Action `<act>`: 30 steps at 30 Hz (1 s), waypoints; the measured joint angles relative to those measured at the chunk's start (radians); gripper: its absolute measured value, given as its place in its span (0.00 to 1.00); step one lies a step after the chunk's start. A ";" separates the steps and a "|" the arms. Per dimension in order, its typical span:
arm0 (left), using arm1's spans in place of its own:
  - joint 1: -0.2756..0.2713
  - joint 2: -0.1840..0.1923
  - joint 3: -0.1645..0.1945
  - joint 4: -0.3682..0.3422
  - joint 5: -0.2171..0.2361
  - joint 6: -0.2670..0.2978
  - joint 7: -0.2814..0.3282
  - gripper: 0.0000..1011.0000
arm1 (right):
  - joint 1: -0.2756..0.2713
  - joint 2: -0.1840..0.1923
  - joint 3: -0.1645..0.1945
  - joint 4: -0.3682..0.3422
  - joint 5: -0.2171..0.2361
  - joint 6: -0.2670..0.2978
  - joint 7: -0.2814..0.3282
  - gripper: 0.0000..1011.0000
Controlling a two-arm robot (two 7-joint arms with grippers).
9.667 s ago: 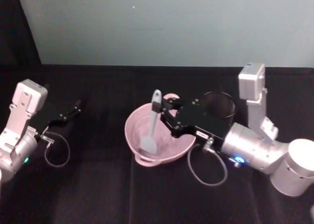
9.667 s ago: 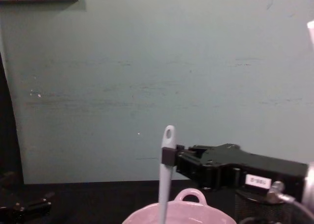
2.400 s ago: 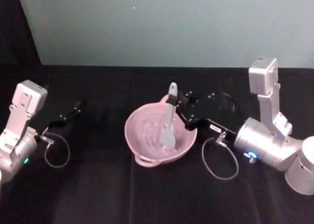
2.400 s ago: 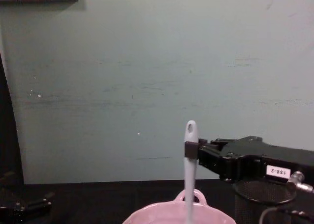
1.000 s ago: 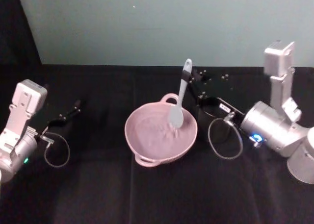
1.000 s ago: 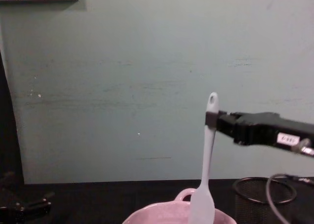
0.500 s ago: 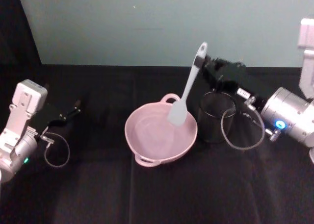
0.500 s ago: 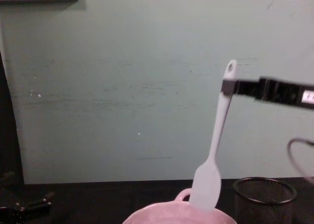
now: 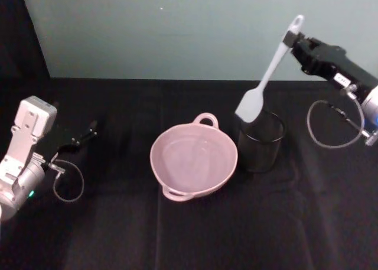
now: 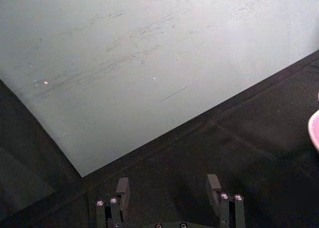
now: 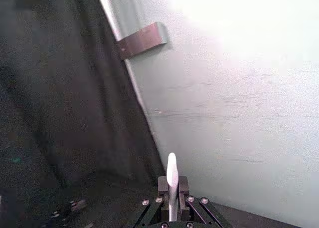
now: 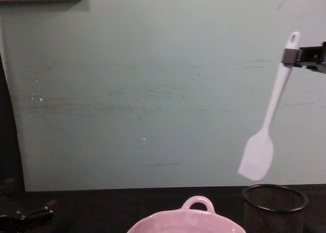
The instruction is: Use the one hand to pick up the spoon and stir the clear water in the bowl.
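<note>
Right black gripper (image 9: 288, 41), jaws clamped on a long white plastic spoon (image 9: 266, 81), holds it above a black mesh cup (image 9: 263, 155) beside the pink ceramic bowl (image 9: 155, 159). Stirring seems done; it probably stows the spoon next. Left gripper (image 10: 167, 187) parked, jaws apart.

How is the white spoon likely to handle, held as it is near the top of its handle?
Probably light: the right gripper holds the spoon by a pinch near its hole end. The handle looks straight, so likely fairly stiff. Gripped so far from the blade, it may pivot if bumped.
</note>
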 joint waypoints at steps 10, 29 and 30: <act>0.000 0.000 0.000 0.000 0.000 0.000 0.000 1.00 | 0.031 0.022 -0.006 0.094 0.014 -0.011 -0.020 0.11; 0.000 0.000 0.000 0.000 0.000 0.000 0.000 1.00 | 0.064 0.023 -0.095 0.208 0.040 -0.037 0.000 0.11; 0.000 0.000 0.000 0.000 0.000 0.000 0.000 1.00 | 0.065 0.023 -0.098 0.213 0.042 -0.038 0.001 0.11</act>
